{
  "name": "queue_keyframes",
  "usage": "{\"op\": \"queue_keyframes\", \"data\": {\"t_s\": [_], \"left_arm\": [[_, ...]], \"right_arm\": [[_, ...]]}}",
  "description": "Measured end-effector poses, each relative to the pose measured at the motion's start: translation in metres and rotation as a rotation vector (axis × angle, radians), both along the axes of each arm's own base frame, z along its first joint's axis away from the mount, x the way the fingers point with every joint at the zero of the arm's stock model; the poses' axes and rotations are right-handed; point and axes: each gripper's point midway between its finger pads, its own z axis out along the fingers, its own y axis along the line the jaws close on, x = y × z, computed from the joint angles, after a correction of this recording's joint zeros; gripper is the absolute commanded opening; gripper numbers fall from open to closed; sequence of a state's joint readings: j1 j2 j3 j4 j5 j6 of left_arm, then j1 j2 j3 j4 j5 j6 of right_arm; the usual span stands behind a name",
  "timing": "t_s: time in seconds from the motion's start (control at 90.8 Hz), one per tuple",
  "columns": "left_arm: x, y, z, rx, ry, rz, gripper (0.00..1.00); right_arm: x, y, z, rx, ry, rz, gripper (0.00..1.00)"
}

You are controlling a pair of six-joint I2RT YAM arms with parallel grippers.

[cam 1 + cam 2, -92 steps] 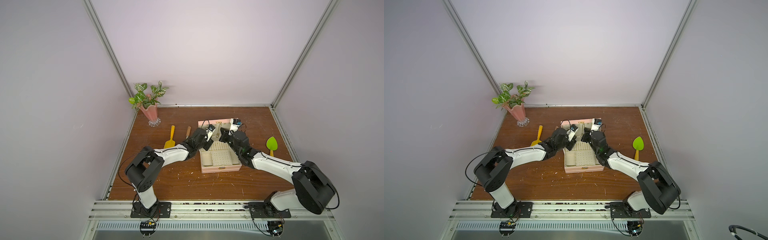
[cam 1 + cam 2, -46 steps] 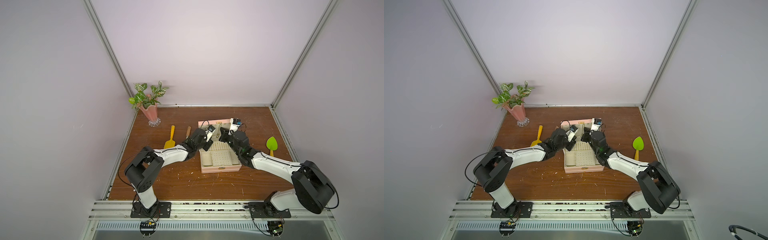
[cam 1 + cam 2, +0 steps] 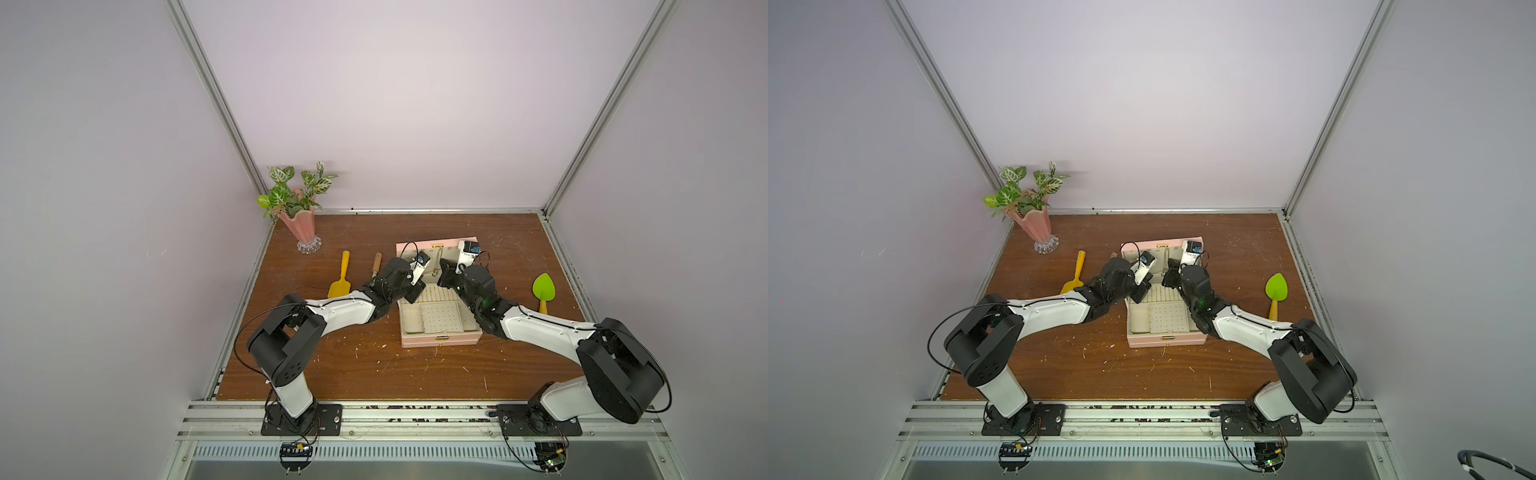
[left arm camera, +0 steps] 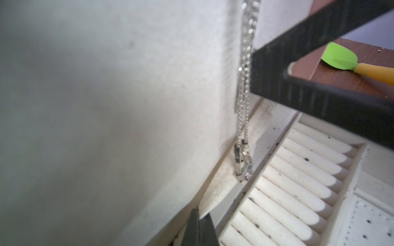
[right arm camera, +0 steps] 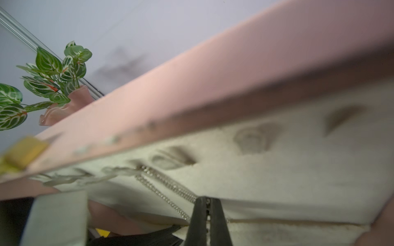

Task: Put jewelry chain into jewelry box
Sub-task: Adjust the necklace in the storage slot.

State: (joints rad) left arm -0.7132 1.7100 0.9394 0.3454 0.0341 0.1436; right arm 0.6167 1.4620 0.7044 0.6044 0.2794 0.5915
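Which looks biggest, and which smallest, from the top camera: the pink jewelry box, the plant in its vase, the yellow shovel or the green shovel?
In a top view, largest to smallest:
1. jewelry box
2. plant in its vase
3. yellow shovel and green shovel: they look about alike, so I won't rank them.

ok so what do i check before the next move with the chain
1. pink rectangular jewelry box open, lid upright: ok
2. thin silvery jewelry chain hanging against the cream lid lining, pendant low: ok
3. right claw shut on the chain: ok
4. left claw shut, apart from the chain: ok
5. chain caught on a lid hook: cannot tell, blurred
6. chain let go inside the box: not ok
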Motion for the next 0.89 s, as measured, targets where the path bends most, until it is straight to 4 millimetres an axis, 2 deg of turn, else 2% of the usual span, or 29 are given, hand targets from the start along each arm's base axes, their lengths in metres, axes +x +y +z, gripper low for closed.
{"op": "queue_keyframes", "data": {"t_s": [0.066,0.198,0.484,0.892], "left_arm": [[0.0000,0.0000,0.0000,0.000,0.000,0.000,0.02],[-0.0001,-0.0001,-0.0001,0.000,0.001,0.000,0.02],[0.0000,0.0001,-0.0001,0.000,0.001,0.000,0.02],[-0.0057,-0.0001,-0.0008,0.015,-0.020,-0.052,0.02]], "right_arm": [[0.0000,0.0000,0.0000,0.001,0.000,-0.001,0.17],[-0.0001,-0.0001,-0.0002,-0.001,0.000,-0.001,0.22],[-0.0013,-0.0009,0.0000,-0.001,-0.001,0.000,0.22],[-0.0012,-0.0054,-0.0004,-0.008,0.003,-0.004,0.13]]}}
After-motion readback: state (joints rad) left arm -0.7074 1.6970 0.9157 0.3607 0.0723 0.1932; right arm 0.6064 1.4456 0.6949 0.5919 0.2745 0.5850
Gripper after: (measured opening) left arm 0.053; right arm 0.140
